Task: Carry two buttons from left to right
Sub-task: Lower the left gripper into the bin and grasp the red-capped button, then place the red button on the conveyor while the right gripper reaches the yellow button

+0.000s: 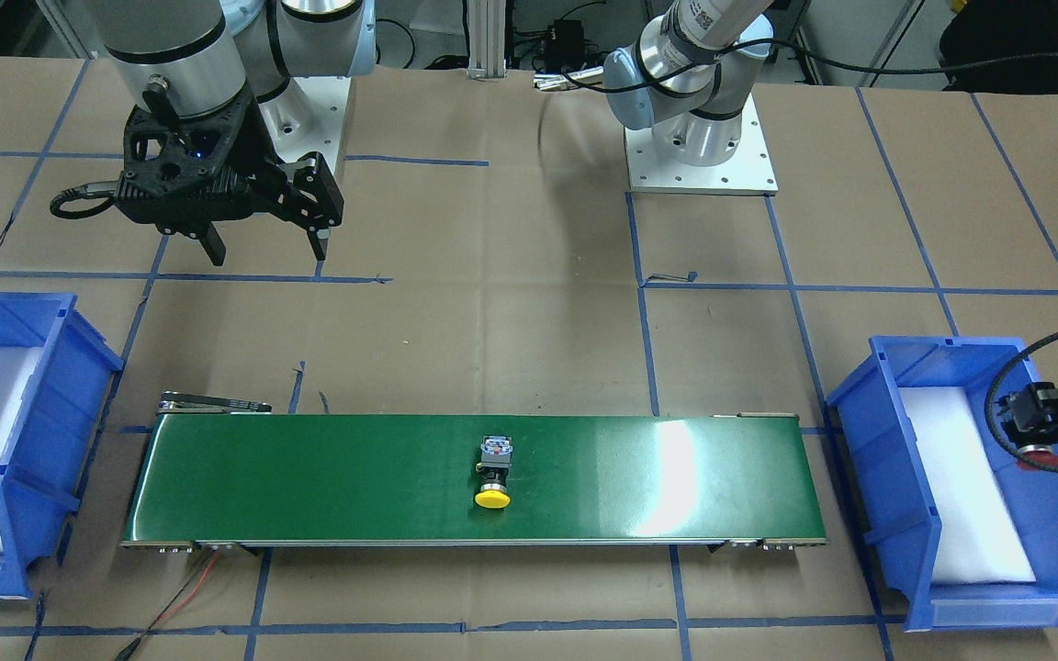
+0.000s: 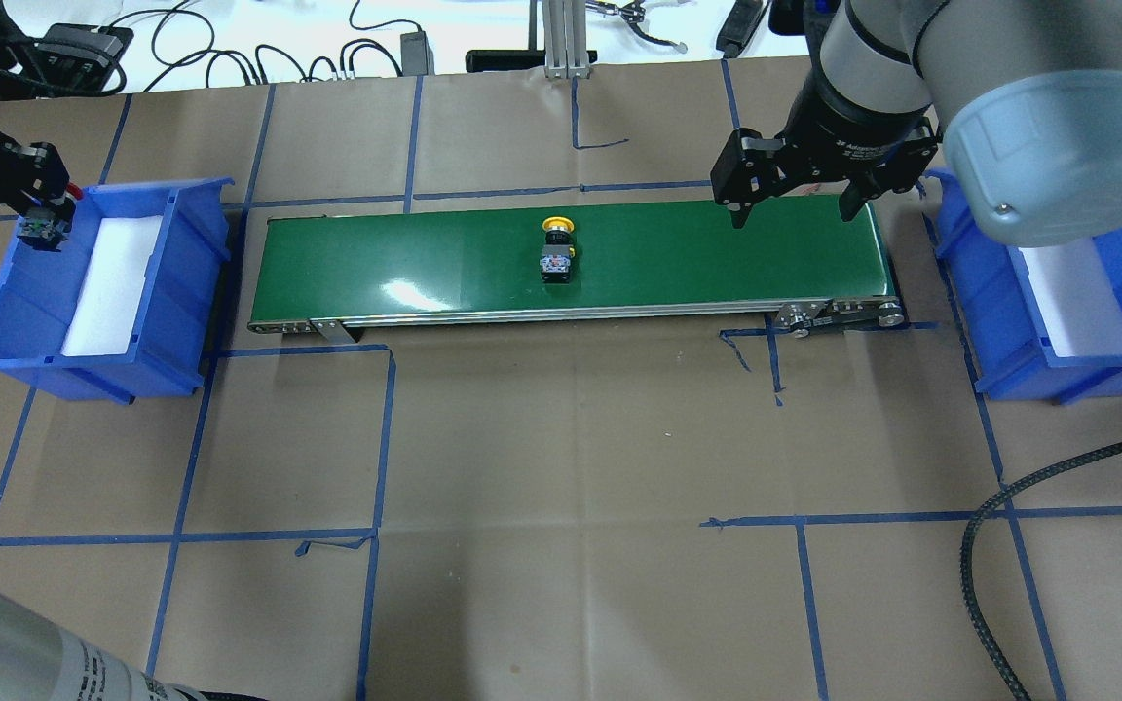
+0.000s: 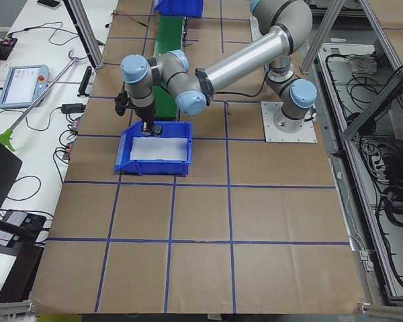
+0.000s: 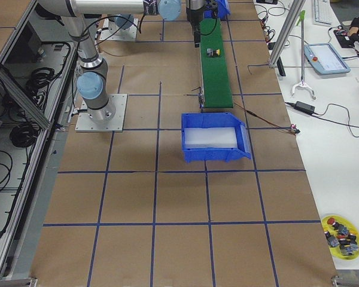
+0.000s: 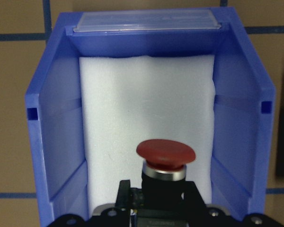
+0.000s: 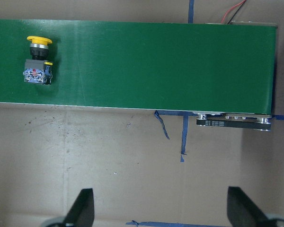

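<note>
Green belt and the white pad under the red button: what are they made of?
The green belt looks like smooth, glossy rubber or plastic; light glares off it. The white pad looks like soft, matte foam, with a wavy cut edge.

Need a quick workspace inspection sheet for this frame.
Surface: table papered brown, blue tape grid; green conveyor belt between left bin and right bin.
Job's things: yellow button lying mid-belt; red button gripped above left bin.
Clutter: nothing seen.
Hands: left hand shut on red button; right hand open, over table beside belt.
Cables: black braided cable looping over table; red wire at belt end.
Surroundings: tablet and yellow dish of parts on side bench.
</note>
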Controlling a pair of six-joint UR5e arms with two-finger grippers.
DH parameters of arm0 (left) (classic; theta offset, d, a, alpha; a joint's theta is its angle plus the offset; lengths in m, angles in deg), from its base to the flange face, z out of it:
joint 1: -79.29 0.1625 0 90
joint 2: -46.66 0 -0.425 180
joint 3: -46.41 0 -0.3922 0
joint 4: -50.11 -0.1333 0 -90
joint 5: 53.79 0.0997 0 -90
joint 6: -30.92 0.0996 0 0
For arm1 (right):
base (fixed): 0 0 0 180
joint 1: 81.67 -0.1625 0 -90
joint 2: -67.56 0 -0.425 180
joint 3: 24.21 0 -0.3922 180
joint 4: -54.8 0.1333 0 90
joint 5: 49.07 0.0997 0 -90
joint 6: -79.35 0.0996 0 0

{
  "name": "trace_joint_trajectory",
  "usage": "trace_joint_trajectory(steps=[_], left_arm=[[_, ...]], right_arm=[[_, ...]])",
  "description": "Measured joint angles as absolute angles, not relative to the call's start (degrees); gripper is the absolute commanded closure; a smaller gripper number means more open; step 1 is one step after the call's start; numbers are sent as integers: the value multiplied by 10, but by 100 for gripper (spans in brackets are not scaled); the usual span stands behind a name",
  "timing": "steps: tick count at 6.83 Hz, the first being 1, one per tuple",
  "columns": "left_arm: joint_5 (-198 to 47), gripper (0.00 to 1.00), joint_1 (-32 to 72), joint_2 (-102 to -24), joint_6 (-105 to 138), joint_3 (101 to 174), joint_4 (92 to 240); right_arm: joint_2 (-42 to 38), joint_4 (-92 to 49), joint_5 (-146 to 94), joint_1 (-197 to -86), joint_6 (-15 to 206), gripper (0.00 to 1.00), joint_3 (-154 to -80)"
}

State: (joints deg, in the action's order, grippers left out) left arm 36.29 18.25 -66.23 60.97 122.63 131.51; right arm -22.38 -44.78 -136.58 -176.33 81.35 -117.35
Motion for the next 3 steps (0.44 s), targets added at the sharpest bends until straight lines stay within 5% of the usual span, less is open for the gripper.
trace_joint_trajectory(steps=[3], left_arm=[[360, 84, 140, -652, 539, 1203, 1364]], right_arm=[[-223, -448, -1366, -1763, 813, 0, -1174]])
